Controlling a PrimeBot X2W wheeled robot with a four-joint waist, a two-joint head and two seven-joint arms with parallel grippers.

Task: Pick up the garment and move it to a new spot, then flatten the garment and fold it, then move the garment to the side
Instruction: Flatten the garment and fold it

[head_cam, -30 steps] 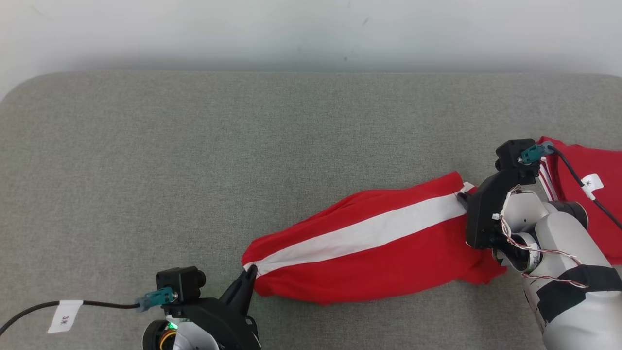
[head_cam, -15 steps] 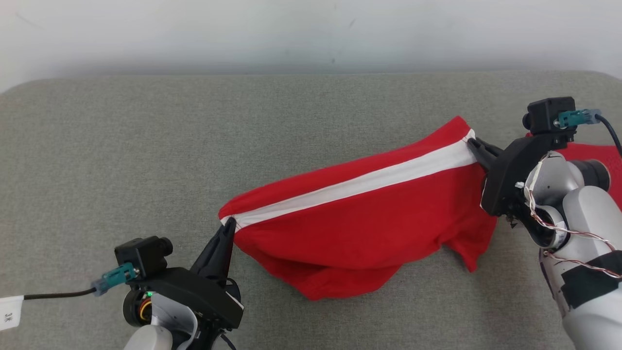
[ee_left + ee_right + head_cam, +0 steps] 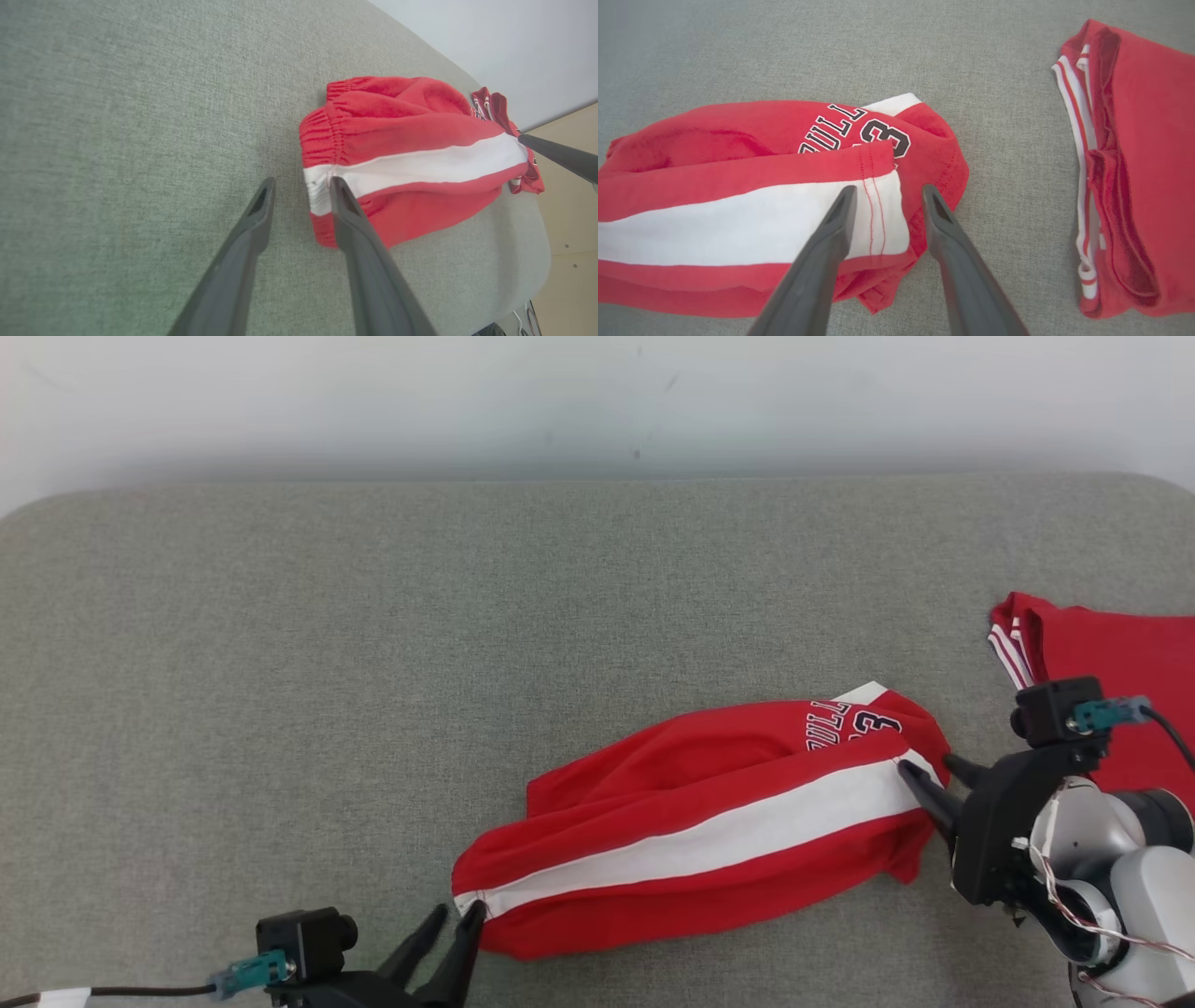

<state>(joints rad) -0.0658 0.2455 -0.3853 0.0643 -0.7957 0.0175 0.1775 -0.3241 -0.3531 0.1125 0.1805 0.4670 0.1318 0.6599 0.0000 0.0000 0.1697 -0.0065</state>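
Step in hand, as I read it: the flatten part. The shorts point(image 3: 709, 831) lie on the counter point(image 3: 373, 663), near its front edge and right of the middle, with the white side stripe on top. The waistband end points to the left and the leg hem toward the right edge. The cloth is rumpled, with a second layer bulging out behind the stripe, so it is not flat and the fold looks not yet done.

Left hand point(image 3: 457, 910): low at the front edge, fingers parted and holding nothing. In the left wrist view the left hand point(image 3: 302, 182) has one fingertip touching the white patch of the waistband, the other over bare counter.

Right hand point(image 3: 926, 765): at the hem end, reaching in from the right edge, fingers parted and gripping nothing. In the right wrist view the right hand point(image 3: 889, 189) straddles the stitched hem of the stripe; I cannot tell if the tips touch the cloth.

Next move likely calls for pinching both ends again and pulling them apart, or smoothing out the bulged back layer, before folding.

A folded red garment point(image 3: 1111, 691) sits at the right edge, apart from the shorts. Keep clear of it.
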